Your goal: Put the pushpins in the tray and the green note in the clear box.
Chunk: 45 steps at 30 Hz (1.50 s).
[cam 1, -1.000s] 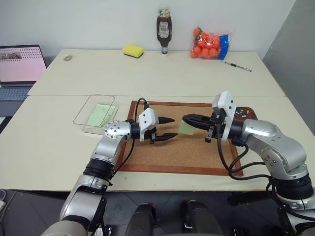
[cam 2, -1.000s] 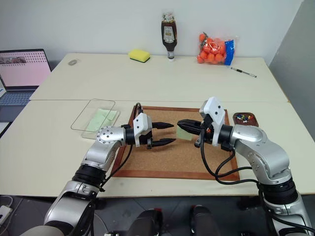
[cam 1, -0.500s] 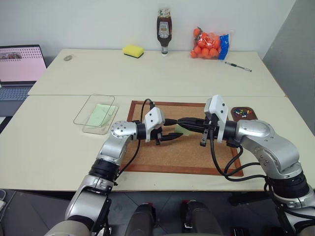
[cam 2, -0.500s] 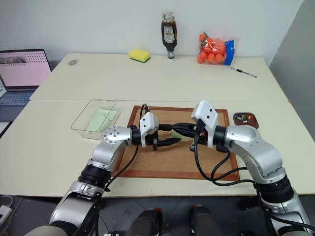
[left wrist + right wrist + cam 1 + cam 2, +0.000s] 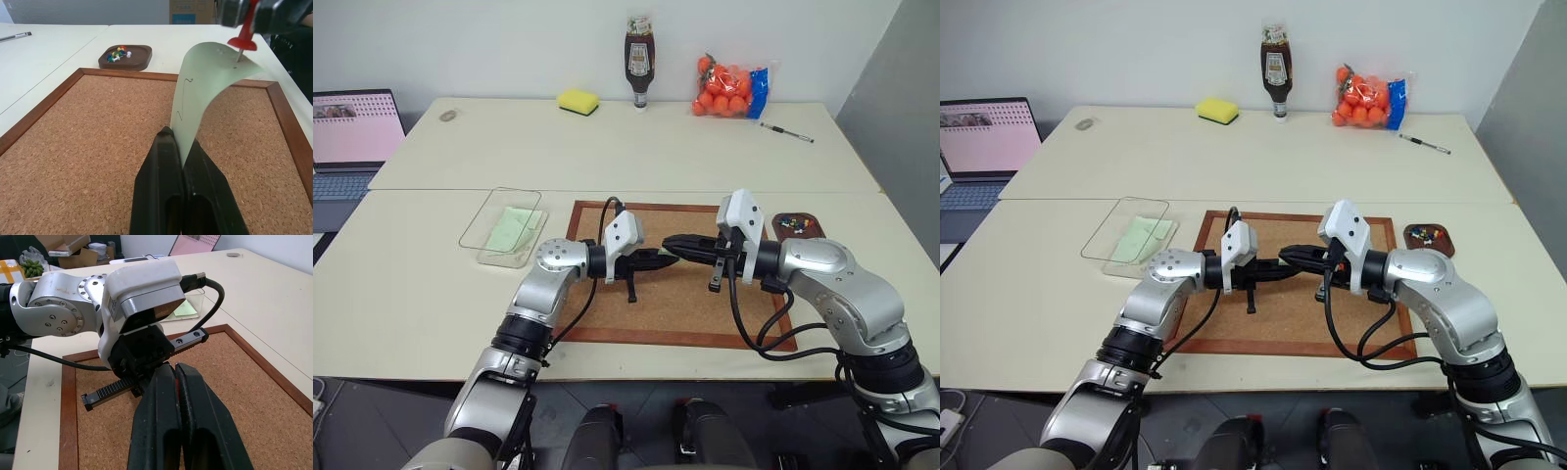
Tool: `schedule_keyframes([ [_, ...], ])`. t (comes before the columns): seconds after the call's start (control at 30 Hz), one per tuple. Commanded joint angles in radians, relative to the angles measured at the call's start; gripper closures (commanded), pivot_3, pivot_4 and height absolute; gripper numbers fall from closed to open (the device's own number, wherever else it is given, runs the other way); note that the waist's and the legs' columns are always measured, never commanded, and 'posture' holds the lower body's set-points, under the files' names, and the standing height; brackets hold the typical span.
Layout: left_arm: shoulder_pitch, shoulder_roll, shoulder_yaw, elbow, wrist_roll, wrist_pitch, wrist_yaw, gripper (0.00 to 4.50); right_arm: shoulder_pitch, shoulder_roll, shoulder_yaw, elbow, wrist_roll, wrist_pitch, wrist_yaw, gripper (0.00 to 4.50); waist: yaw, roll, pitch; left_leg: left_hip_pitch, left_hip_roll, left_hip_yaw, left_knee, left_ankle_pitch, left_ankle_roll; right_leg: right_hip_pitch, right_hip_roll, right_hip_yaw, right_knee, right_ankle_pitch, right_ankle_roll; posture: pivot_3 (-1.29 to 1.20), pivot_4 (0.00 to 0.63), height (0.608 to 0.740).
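Observation:
Over the corkboard point(image 5: 677, 304) my two grippers meet tip to tip. The left gripper point(image 5: 178, 142) is shut on the lower edge of a pale green note point(image 5: 205, 83), which curls upward from its fingers. A red pushpin point(image 5: 242, 43) pierces the note's top corner, and the right gripper point(image 5: 174, 367) is shut on that pin. The dark brown tray point(image 5: 796, 224) lies just off the board's far right corner with several coloured pins in it. The clear box point(image 5: 481, 228) stands left of the board, with another green note point(image 5: 516, 227) inside.
On the far table are a yellow sponge point(image 5: 578, 101), a sauce bottle point(image 5: 639, 59), a bag of oranges point(image 5: 732, 88) and a pen point(image 5: 788, 132). An open laptop point(image 5: 352, 132) sits at the far left.
The left gripper, open a few seconds ago, has closed on the green note hanging from the pin. The two grippers have drawn closer together over the board.

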Motion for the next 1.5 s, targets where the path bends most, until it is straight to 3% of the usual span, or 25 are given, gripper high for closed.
schedule_keyframes([
  [0.03, 0.005, 0.007, -0.010, -0.043, -0.005, -0.016, -0.007, 4.47, -0.019, 0.008, -0.016, -0.021, -0.001, -0.019, -0.005, 4.50, 0.000, 0.000, 0.000, 0.000, 0.000, 0.000, 0.000, 0.000, 0.000, 0.000, 0.000, 0.000, 0.000, 0.000, 0.000, 0.00, 0.150, 0.740],
  [0.6, 0.033, 0.007, -0.026, -0.042, 0.021, -0.054, 0.021, 4.47, 0.013, 0.051, -0.181, -0.079, 0.103, 0.070, -0.139, 4.50, 0.001, 0.000, 0.000, 0.000, 0.000, 0.000, 0.000, 0.000, 0.000, 0.000, 0.000, 0.001, 0.000, 0.000, 0.000, 0.00, 0.150, 0.740],
  [1.03, 0.008, -0.016, 0.016, -0.019, 0.001, -0.047, 0.093, 4.47, 0.026, 0.045, -0.187, -0.096, 0.121, 0.089, -0.157, 4.50, 0.000, 0.000, 0.000, 0.000, 0.000, 0.000, 0.000, 0.000, 0.000, 0.000, 0.000, 0.001, 0.000, 0.000, 0.000, 0.00, 0.150, 0.740],
  [1.13, -0.006, 0.002, 0.029, 0.005, 0.010, -0.063, 0.102, 4.04, 0.025, 0.041, -0.183, -0.094, 0.114, 0.084, -0.154, 4.50, 0.000, 0.000, 0.000, 0.000, 0.000, 0.000, 0.000, 0.000, 0.000, 0.000, 0.000, 0.001, 0.000, 0.000, 0.000, 0.00, 0.150, 0.740],
  [1.5, -0.013, 0.036, 0.025, -0.003, 0.004, -0.139, 0.059, 1.81, 0.024, -0.004, -0.142, -0.086, 0.061, 0.035, -0.121, 4.50, 0.001, 0.000, 0.000, 0.000, 0.000, 0.000, 0.000, 0.000, 0.000, 0.000, 0.000, 0.001, 0.000, 0.000, 0.000, 0.00, 0.150, 0.740],
])
